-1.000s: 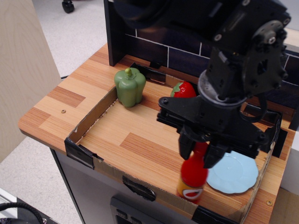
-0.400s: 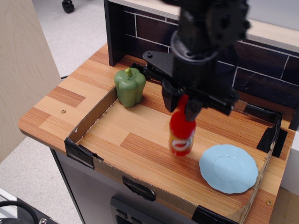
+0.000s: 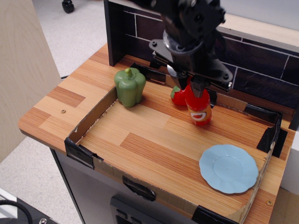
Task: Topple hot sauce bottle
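The hot sauce bottle [image 3: 198, 106], pinched at its cap by our closed end effector [image 3: 190, 84], has moved back beside the strawberry [image 3: 177, 95], tilted but not toppled.

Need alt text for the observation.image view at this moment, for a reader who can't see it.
A black robot hand grips the hot sauce bottle by its neck, tilted, beside a red strawberry near the dark tile backsplash. A green pepper stands to the left; a light blue plate lies front right on the wooden counter.
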Controlling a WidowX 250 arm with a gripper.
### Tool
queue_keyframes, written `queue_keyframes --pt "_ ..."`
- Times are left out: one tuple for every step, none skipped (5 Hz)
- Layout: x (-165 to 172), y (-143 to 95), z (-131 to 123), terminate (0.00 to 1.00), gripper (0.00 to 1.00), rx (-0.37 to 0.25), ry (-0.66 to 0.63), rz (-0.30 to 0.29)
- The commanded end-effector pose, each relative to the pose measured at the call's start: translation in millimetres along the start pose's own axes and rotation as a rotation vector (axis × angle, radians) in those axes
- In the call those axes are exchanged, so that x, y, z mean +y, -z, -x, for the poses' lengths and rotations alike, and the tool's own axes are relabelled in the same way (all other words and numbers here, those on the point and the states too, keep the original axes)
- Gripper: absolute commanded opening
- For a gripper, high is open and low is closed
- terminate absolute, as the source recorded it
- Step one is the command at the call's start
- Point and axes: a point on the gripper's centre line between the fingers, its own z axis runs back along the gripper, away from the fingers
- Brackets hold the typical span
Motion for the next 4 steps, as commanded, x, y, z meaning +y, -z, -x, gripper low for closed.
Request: queue_keyframes --pt "4 2 0 0.0 0.0 -0.045 0.057 0.006" --pt "5 -5 9 0.0 0.0 -0.035 0.073 0.045" --pt "11 -6 17 0.0 0.0 0.008 0.088 0.066" --pt "16 -9 32 0.0 0.0 0.025 0.118 0.063"
